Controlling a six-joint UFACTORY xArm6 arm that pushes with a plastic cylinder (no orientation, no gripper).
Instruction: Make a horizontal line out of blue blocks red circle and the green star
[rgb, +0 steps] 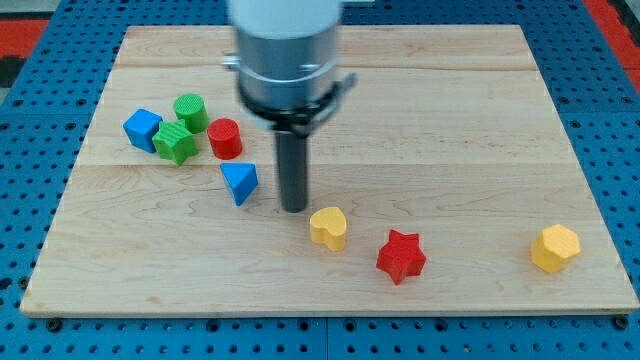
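Wooden board (420, 110) on a blue pegboard surface (40, 40). The arm ends in a plain dark rod; there are no jaws to be apart or together, and nothing is clamped.

My tip (294, 208) rests on bare wood near the board's middle, touching no block.

Relative to my tip:
- Blue triangle (239, 182): just beside it, toward the view's left and slightly up. A narrow strip of wood shows between them.
- Red circle (224, 137): up and left, beyond the triangle and close to it.
- Green star (175, 142): farther left, beside the red circle; the shape is blurred, so star is my best reading.
- Green cylinder (191, 112): up and left, just above the star and red circle.
- Blue cube (143, 129): the farthest left, touching or nearly touching the green star.
- Yellow heart (328, 227): near, to the view's lower right.
- Red star (401, 256): farther right and lower, past the heart.
- Yellow hexagon (555, 248): well apart, near the board's right edge.

The task blocks sit in a loose cluster left of my tip, stepping down from the cube to the triangle rather than in a level row.
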